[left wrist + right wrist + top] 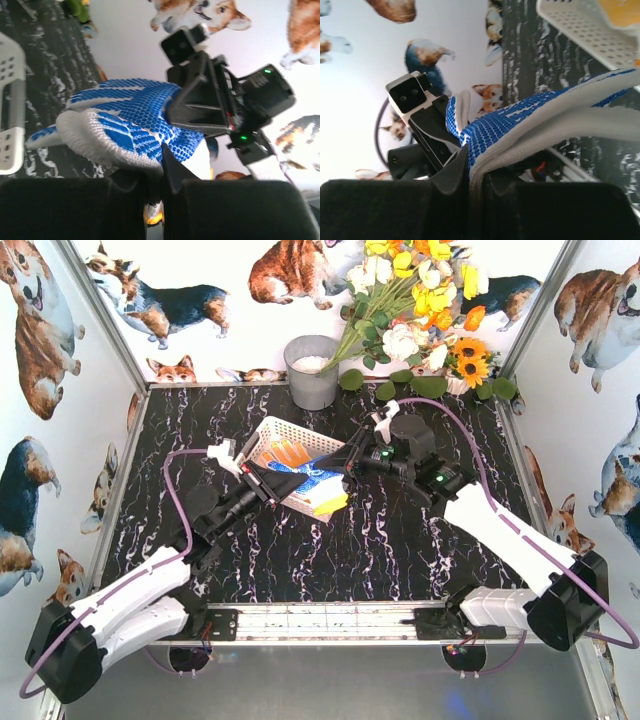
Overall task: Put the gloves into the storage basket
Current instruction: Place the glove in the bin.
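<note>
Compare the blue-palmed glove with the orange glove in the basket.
The blue-palmed glove is white knit with a dotted blue coating, while the orange glove shows orange and no blue. The blue-palmed glove is pinched by both the left gripper and the right gripper. The orange glove lies loose in the basket, untouched. Both are work gloves.

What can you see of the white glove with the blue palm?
The glove is white knit. Its palm is covered with a blue dotted coating, and its cuff is white with a bright yellow end. It is crumpled and stretched in the air between the left jaws and the right jaws, both shut on it, over the white lattice basket.
</note>
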Controlling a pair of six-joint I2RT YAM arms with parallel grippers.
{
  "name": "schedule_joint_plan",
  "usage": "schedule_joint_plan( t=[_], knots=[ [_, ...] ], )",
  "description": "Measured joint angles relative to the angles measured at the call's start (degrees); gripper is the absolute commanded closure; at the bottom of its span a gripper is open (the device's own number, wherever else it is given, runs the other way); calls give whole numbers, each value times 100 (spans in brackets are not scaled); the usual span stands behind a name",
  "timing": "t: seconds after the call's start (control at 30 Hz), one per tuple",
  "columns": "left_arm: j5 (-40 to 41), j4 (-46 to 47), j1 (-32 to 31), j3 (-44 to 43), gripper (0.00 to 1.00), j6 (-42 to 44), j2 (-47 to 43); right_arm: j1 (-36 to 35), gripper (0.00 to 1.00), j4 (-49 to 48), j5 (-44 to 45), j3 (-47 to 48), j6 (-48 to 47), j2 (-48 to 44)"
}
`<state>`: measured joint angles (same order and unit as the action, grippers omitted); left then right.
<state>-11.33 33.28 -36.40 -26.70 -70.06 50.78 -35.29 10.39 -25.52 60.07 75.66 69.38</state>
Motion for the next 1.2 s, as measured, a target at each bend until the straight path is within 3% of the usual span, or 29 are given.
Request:
schedule_joint_plan(
  t=[0.23, 0.47, 0.73, 1.2],
  knots=[
    [-678, -280, 645, -219, 100, 9, 706, -20, 100, 656, 564, 382, -857, 442],
    [-1209, -857, 1338, -804, 100, 498, 1550, 153, 100, 911, 680, 1235, -1517, 1650],
    [-1482, -1335, 2094, -1381, 100, 1222, 2579, 308, 100, 809, 302, 2476, -2000, 3438],
    [-1187, -2599, 2691, -3230, 100, 2780, 4009, 551, 100, 258, -671, 4957, -2404, 5895]
  ],
)
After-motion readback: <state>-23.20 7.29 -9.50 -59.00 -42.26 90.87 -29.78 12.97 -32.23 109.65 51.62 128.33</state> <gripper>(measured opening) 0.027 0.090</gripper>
